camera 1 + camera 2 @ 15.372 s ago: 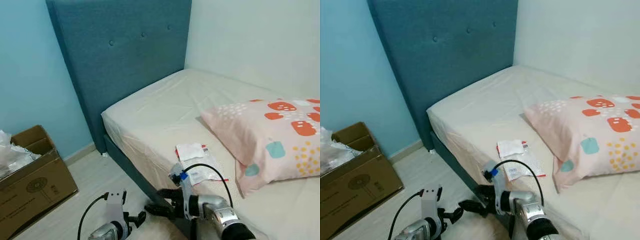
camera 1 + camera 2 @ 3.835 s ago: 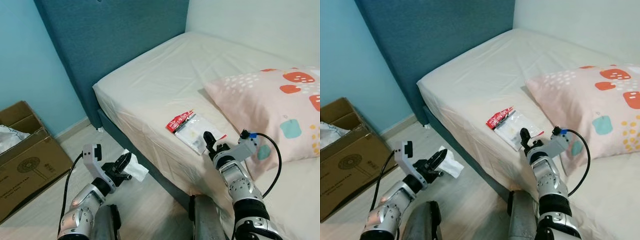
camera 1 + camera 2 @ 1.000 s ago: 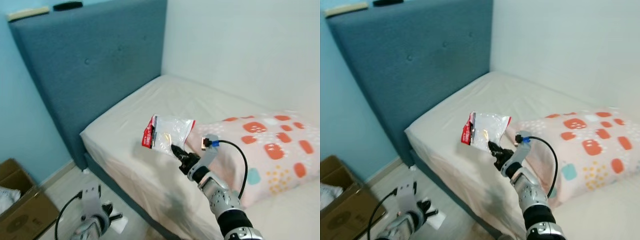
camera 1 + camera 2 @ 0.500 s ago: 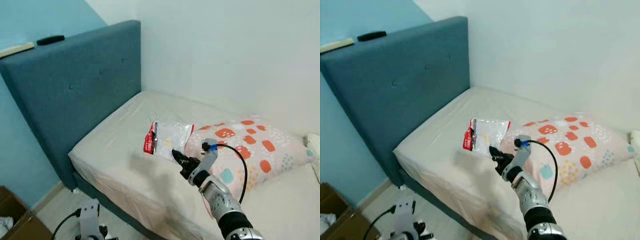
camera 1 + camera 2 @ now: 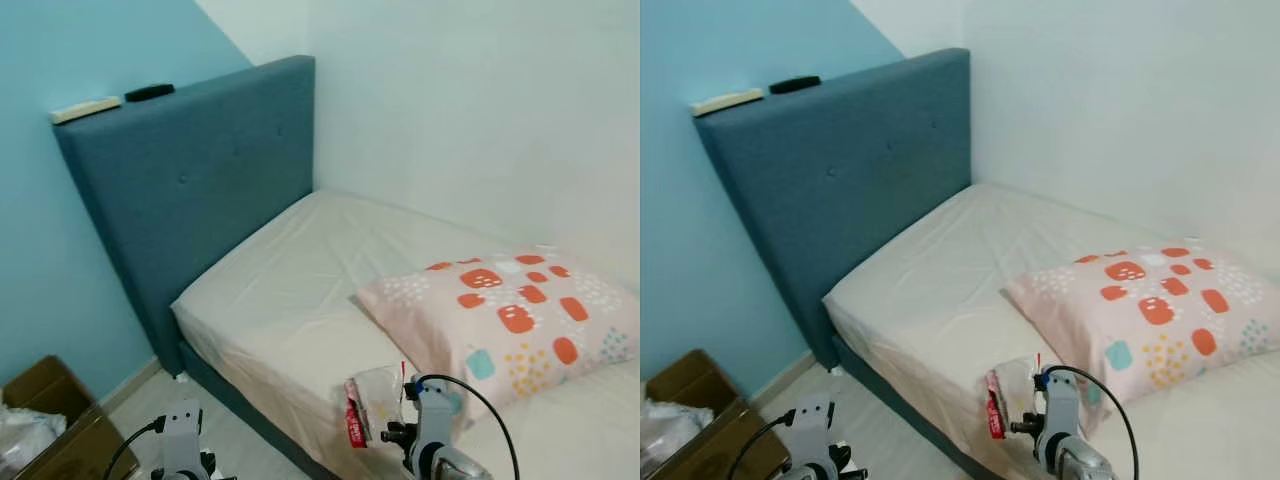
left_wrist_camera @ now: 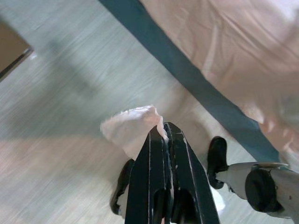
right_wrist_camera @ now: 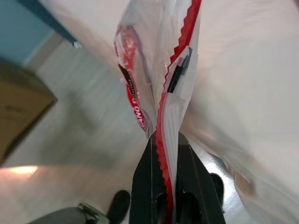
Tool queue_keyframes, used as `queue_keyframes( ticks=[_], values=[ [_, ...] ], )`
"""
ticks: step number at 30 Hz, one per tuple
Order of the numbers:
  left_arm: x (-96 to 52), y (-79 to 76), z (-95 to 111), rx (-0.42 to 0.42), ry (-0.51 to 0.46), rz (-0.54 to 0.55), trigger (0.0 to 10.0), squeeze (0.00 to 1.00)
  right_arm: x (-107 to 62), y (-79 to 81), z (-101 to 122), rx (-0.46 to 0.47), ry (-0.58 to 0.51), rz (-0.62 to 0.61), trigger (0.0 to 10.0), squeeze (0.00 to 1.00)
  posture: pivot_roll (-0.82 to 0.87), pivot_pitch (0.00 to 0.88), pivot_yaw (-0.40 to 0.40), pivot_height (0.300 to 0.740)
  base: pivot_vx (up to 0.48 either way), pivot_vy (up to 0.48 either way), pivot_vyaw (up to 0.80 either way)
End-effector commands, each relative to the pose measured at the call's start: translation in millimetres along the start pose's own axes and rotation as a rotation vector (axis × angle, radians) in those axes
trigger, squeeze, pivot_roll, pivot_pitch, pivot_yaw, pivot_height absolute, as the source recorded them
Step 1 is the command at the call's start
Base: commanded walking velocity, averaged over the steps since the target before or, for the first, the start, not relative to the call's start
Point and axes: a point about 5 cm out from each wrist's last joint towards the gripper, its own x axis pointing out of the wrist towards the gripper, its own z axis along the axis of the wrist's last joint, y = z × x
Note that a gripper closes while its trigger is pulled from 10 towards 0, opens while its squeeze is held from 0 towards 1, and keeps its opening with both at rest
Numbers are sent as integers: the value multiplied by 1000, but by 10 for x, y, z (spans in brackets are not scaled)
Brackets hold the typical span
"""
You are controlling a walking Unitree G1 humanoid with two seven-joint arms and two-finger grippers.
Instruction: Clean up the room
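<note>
My right gripper (image 7: pixel 164 140) is shut on a clear plastic packet with a red strip (image 7: pixel 161 79), held low over the bed's front edge; the same plastic packet (image 5: pixel 362 420) hangs beside my right wrist in the eye views. My left gripper (image 6: pixel 164 132) is shut on a crumpled white tissue (image 6: pixel 131 128) above the pale wood floor, next to the bed's blue base. My left arm (image 5: pixel 180 440) is low at the bottom left.
The bed (image 5: pixel 300 290) with a cream sheet and a blue headboard (image 5: pixel 190 190) stands ahead. A pink patterned pillow (image 5: pixel 500 320) lies on it at the right. A cardboard box (image 5: pixel 50 420) stands on the floor at the left. Two small objects rest on the headboard top (image 5: pixel 110 102).
My right arm has come down with the packet from mid-air to low near the bed's front edge. The camera has turned, bringing more of the box into view.
</note>
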Motion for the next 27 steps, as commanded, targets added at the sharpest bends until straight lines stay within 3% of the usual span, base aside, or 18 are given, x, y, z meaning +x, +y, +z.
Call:
queue_keyframes(
  ticks=[1, 4, 11, 15, 19, 27],
  values=[
    [0, -25, -54, 28, 31, -4, 10000, 0, -16, -2, -93, -16, 23, -16, 10000, 0, 48, 0, -38, 731, 0, 0, 769],
    [4, -72, -83, 64, 48, -24, 10000, 0, -25, 39, -200, -13, 51, -15, 10000, 0, 41, 0, -31, 731, 0, 0, 767],
    [6, -112, -116, 55, 62, -42, 10000, 0, -31, 194, -382, -45, 113, 49, 10000, 0, 36, 0, -32, 731, 0, 0, 763],
    [6, -120, -171, 76, 121, -30, 10000, 0, -29, 172, -353, -46, 116, 60, 10000, 0, 41, 0, -40, 731, -305, 0, 761],
    [9, -120, -150, 73, 107, -28, 10000, 0, -28, 183, -362, -57, 123, 69, 10000, 0, 43, 0, -45, 731, -480, 0, 759],
    [13, -116, -116, 76, 84, -23, 10000, 0, -25, 196, -365, -85, 132, 78, 10000, 0, 45, 0, -50, 731, 0, 0, 757]
  ],
)
